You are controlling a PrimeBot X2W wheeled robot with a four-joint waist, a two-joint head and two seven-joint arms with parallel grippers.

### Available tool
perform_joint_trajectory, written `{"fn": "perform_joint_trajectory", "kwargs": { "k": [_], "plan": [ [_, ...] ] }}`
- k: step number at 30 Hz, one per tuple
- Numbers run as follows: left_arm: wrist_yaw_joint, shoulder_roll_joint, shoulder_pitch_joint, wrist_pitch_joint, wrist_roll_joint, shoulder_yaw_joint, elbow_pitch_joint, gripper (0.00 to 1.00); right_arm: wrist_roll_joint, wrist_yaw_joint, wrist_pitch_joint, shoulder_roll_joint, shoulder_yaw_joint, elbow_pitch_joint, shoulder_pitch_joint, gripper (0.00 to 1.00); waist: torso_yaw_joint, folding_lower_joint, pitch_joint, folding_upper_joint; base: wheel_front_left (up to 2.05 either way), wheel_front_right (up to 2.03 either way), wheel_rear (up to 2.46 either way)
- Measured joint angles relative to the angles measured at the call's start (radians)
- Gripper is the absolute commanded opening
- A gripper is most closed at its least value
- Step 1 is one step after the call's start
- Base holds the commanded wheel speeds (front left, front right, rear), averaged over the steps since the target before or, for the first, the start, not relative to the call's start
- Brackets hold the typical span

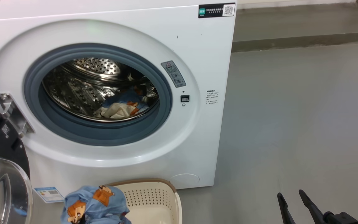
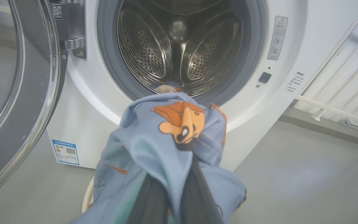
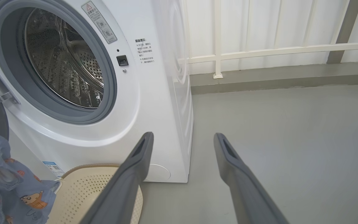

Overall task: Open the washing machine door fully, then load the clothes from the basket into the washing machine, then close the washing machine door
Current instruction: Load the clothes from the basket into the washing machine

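Clothes (image 2: 154, 140) drape over left claw (image 2: 176, 183), pinched in its closed jaws; right claw (image 3: 182, 137) gapes wide, empty.

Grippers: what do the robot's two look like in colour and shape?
The right gripper has two long, slim, dark grey fingers that taper, each with a recessed slot near its tip; its base looks black in the head view. The left gripper shows the same dark matte fingers.
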Motion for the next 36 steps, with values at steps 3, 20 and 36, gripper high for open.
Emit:
{"fn": "perform_joint_trajectory", "kwargs": {
  "k": [3,20,36],
  "plan": [
    [0.0,0.001,0.016,0.0,0.001,0.0,-0.024,0.0,-0.001,0.0,0.0,0.0,-0.002,0.003,0.0,1.0,0.0,0.0001,-0.009,0.0,0.0,0.0,0.0],
    [0.018,0.002,0.028,0.0,-0.004,-0.014,-0.089,0.0,-0.001,0.0,0.0,0.011,-0.001,0.003,0.001,1.0,-0.025,0.0001,0.004,0.0,0.0,0.0,0.0],
    [0.022,0.001,-0.193,0.0,0.003,0.038,-0.094,0.0,-0.001,0.0,0.0,0.031,0.027,0.009,-0.006,1.0,-0.122,0.0,0.075,0.0,0.0,0.0,0.0]
  ]
}}
